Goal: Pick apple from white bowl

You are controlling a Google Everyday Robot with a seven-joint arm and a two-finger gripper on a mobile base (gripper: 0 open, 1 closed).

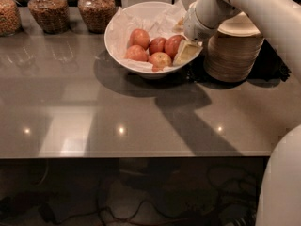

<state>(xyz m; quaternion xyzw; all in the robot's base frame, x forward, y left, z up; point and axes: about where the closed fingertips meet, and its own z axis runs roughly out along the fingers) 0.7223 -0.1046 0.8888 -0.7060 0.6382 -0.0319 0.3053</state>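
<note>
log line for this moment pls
phase: reach | gripper: at right rim of white bowl, beside apples | apples: five, all in bowl

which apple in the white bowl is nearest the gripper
The rightmost apple, right beside the gripper at the white bowl's right edge; the other apples lie farther left.

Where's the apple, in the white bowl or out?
In. The apple sits among the other apples on the paper inside the white bowl; the gripper is beside it at the bowl's rim.
</note>
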